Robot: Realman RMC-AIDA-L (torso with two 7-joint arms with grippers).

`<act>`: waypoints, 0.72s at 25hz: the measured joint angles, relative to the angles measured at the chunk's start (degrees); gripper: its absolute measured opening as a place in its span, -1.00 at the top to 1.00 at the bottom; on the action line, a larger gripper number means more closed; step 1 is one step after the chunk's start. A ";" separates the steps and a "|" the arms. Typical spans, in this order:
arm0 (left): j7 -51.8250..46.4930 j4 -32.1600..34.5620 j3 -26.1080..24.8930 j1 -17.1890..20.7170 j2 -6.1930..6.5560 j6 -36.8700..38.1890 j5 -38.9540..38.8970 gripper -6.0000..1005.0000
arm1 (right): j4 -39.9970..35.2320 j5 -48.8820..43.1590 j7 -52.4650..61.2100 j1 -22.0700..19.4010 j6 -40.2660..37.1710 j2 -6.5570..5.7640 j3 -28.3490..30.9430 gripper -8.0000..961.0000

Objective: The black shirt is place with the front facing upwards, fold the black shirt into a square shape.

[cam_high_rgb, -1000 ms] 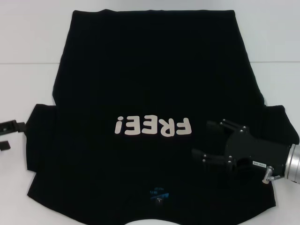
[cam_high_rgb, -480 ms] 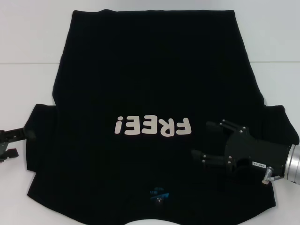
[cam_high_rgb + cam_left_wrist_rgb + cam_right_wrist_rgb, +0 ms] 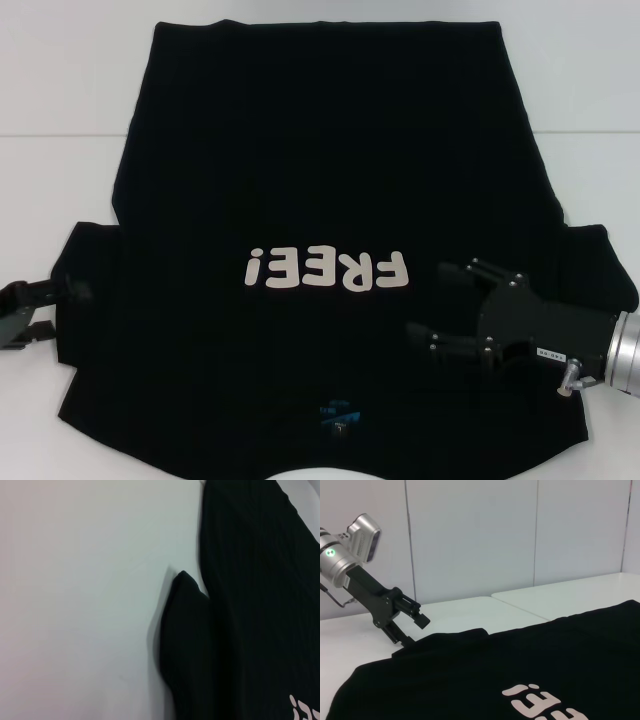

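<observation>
The black shirt (image 3: 330,180) lies flat and front up on the white table, its pale "FREE!" lettering (image 3: 326,269) near the middle and a small blue neck label (image 3: 335,412) near the front edge. My right gripper (image 3: 428,300) hovers open over the shirt's right chest area, beside the lettering. At the table's left side, my left gripper (image 3: 50,308) stands open right at the outer edge of the left sleeve (image 3: 187,630). In the right wrist view the left gripper (image 3: 412,635) tilts down, its lower finger at the sleeve's corner.
The white table (image 3: 60,120) shows bare strips left and right of the shirt. A seam between two tabletops (image 3: 50,135) runs across behind the sleeves. White wall panels (image 3: 470,535) stand beyond the table's left side.
My left gripper has moved right, in to the left sleeve's edge, and tilted down. The right gripper has barely shifted. The shirt lies unchanged.
</observation>
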 joint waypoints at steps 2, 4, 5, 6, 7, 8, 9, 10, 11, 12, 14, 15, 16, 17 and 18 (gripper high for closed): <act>-0.01 -0.63 0.00 -0.29 -0.03 -0.40 0.00 -0.86 | 0.00 -0.01 0.02 -0.04 -0.02 0.00 0.00 -0.97; -0.02 -0.87 -0.01 -0.40 -0.04 -0.51 0.00 -0.84 | 0.00 -0.03 0.04 -0.05 -0.05 0.00 0.00 -0.97; -0.02 -0.89 -0.01 -0.42 -0.04 -0.52 0.00 -0.83 | -0.01 -0.03 0.04 -0.05 -0.07 0.00 0.00 -0.97; -0.03 -0.90 -0.01 -0.43 -0.05 -0.54 0.00 -0.82 | -0.01 -0.02 0.04 -0.05 -0.07 0.00 0.00 -0.97; -0.03 -0.91 -0.01 -0.43 -0.05 -0.56 0.01 -0.81 | -0.02 -0.02 0.04 -0.05 -0.07 0.00 0.00 -0.97; -0.08 -0.96 -0.01 -0.48 -0.05 -0.58 0.00 -0.80 | -0.02 -0.03 0.03 -0.04 -0.07 0.00 0.00 -0.97; -0.08 -0.96 -0.01 -0.48 -0.05 -0.58 0.00 -0.79 | -0.03 -0.03 0.02 -0.03 -0.06 0.00 0.00 -0.97; -0.14 -1.11 -0.01 -0.56 -0.06 -0.59 0.00 -0.78 | -0.03 -0.03 0.02 0.00 -0.03 0.00 0.00 -0.97; -0.25 -1.53 -0.01 -0.80 -0.06 -0.63 -0.02 -0.77 | -0.03 -0.03 0.02 0.01 -0.03 0.00 0.00 -0.97; -0.27 -1.72 -0.01 -0.93 -0.06 -0.69 -0.03 -0.76 | -0.03 -0.03 0.02 0.02 -0.01 0.00 0.00 -0.97; -0.27 -2.01 -0.01 -1.24 -0.06 -0.90 -0.05 -0.74 | 0.00 -0.02 -0.03 0.06 0.01 0.00 0.00 -0.97; -0.25 -2.13 0.00 -1.38 -0.06 -1.02 -0.05 -0.73 | 0.01 -0.03 -0.05 0.09 0.01 0.00 0.00 -0.97; -0.21 -2.22 0.00 -1.54 -0.07 -1.11 -0.06 -0.72 | 0.01 -0.03 -0.06 0.12 0.01 0.00 0.00 -0.97; -0.10 -2.23 0.03 -1.72 -0.06 -1.15 -0.07 -0.71 | 0.02 -0.02 -0.05 0.14 0.01 0.00 0.00 -0.97; -0.02 -2.22 0.08 -1.87 -0.06 -1.17 -0.08 -0.71 | 0.03 -0.02 -0.03 0.18 0.01 0.00 0.00 -0.97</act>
